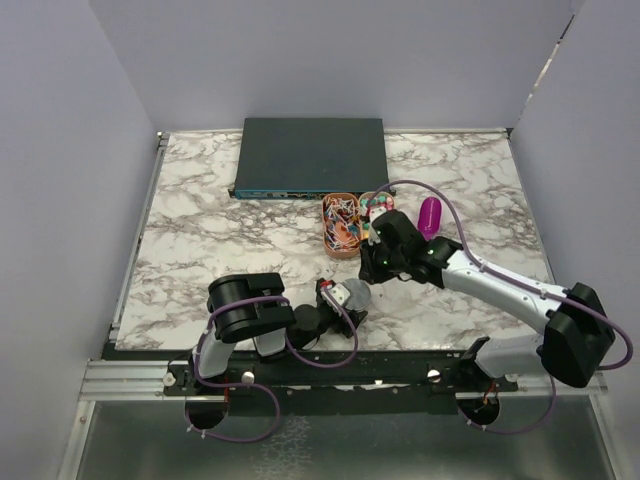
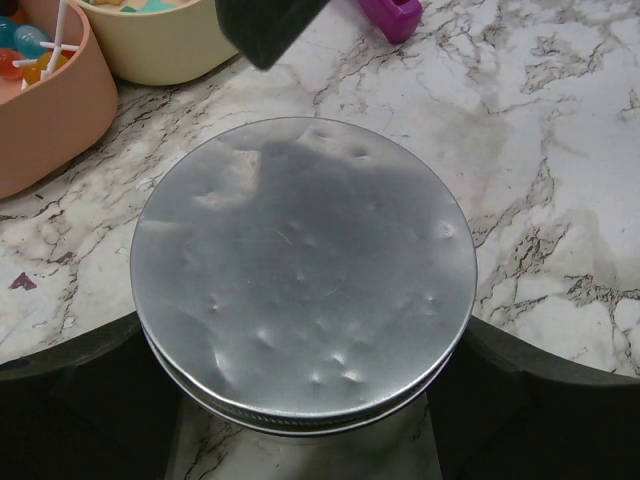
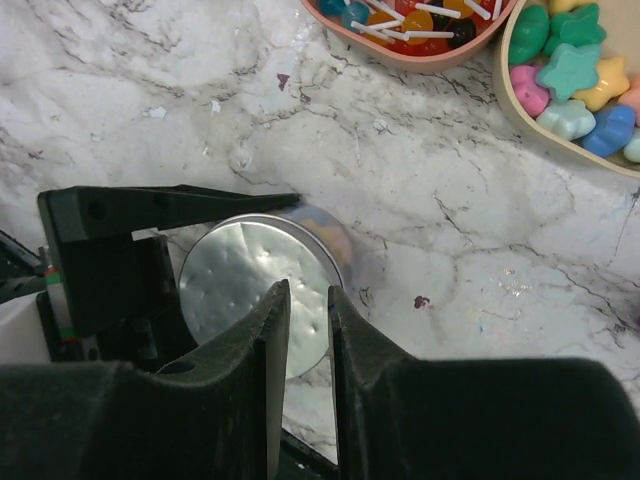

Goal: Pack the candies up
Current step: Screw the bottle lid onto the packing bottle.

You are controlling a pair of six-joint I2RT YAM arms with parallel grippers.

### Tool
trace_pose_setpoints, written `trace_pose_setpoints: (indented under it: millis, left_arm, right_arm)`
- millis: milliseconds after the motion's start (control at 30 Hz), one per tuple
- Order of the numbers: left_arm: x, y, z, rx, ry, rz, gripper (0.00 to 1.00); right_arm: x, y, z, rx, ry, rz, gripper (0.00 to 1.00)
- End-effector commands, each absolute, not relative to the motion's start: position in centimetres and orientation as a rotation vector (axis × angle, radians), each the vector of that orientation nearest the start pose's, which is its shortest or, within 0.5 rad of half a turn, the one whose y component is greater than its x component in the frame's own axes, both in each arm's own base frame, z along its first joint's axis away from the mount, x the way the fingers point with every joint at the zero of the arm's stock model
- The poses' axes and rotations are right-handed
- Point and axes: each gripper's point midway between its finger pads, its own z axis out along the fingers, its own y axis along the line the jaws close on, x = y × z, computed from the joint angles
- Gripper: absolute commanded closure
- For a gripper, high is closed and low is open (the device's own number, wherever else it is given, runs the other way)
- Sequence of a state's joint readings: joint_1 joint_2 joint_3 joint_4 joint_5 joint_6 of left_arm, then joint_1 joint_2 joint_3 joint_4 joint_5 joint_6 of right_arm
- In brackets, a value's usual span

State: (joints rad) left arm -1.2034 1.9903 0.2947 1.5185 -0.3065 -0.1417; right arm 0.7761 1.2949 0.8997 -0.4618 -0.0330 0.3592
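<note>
Jar [image 3: 245, 285] capped and candies inside: packing looked close to done.

Left gripper [image 1: 335, 300] was clamped on the jar from both sides, low on the marble table [image 1: 220, 230] just in front of the arm bases, and the dented silver lid [image 2: 300, 270] sat flat across the top. Candies [image 3: 318, 218] showed only as a smear of orange and blue through the clear wall under the lid; how full it was, I couldn't tell. Right gripper [image 3: 308, 300] hung just above the lid's edge, fingers drawn nearly together with a thin gap and nothing between them. Beyond the jar, the cream bowl [image 2: 170, 55] had pastel sweets in it, the orange tray [image 2: 50, 120] had lollipops, and the purple scoop [image 1: 430, 215] lay off to the right. By my read, filling and capping were done, and at most a tightening or a set-down remained.
</note>
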Motion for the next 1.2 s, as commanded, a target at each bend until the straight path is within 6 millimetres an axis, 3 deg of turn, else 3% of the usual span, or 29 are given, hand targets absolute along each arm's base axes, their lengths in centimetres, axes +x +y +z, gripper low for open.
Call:
trace_pose_setpoints:
  millis: [0,233,500,933,1167]
  left_arm:
    - [17.3,-32.8,-2.7,0.782,1.811,-0.652,0.55]
    - [17.2,-32.9,-2.9,0.790,1.819,-0.651,0.55]
    - [17.3,-32.8,-3.0,0.790,1.823,-0.646,0.55]
    - [17.3,-33.0,-3.0,0.786,1.829,-0.645,0.55]
    - [17.8,-32.4,-2.9,0.751,1.836,-0.614,0.55]
  right_arm:
    - [23.1,25.8,10.8,-0.627,2.427,0.575,0.74]
    - [23.9,25.9,8.6,-0.637,2.458,0.581,0.72]
    - [22.8,26.0,7.0,-0.664,2.497,0.629,0.73]
    - [18.5,25.0,4.9,-0.590,2.586,0.776,0.80]
    - [16.0,23.5,4.0,-0.502,2.638,0.806,0.83]
